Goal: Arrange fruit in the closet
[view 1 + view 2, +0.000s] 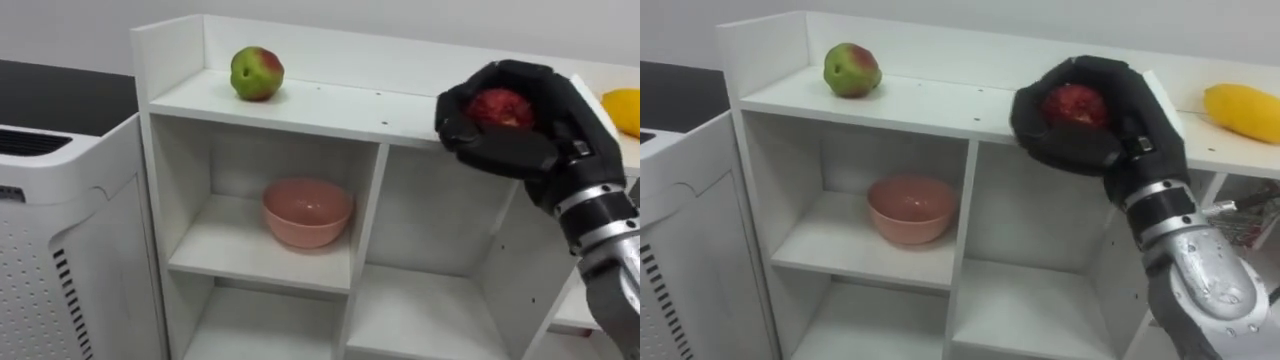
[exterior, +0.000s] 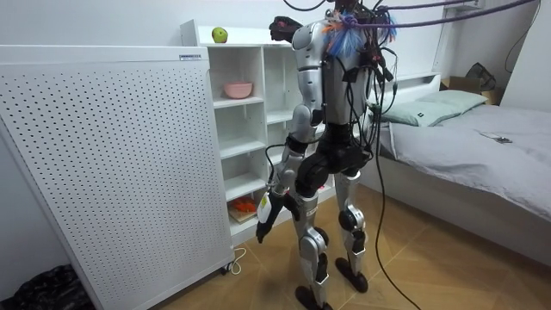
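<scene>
**Clerk:** Surface and room, please.

**Inspector:** A white closet (image 1: 330, 100) of open compartments stands against a pale wall. The robot stands upright in front of it, facing it. Its flat top has a raised back and a raised left end. A white perforated panel (image 2: 112, 164) stands just beside the closet on the room view's left. A bed (image 2: 482, 146) with grey bedding lies on that view's right, on a wooden floor (image 2: 430, 258).

**Clerk:** Contents?

**Inspector:** A green-and-red apple (image 1: 257, 73) sits on the top near the left end. A yellow fruit (image 1: 1240, 110) lies on the top at the far right. A pink bowl (image 1: 307, 211) stands upright in the upper left compartment. Something orange (image 2: 245, 205) lies in a low compartment; it is too small to identify.

**Clerk:** The fruit being handled?

**Inspector:** A red fruit (image 1: 500, 107), round and dark red with a mottled skin. Much of it is covered. It sits at the front edge of the top, right of the middle divider, well apart from the apple. I cannot tell whether it touches the top.

**Clerk:** Hands?

**Inspector:** The right hand (image 1: 520, 140) is raised to the top's level and grasps the red fruit, with its dark fingers (image 1: 1060, 150) curled round it. The left hand (image 2: 265, 215) hangs by the thigh; it is open.
</scene>
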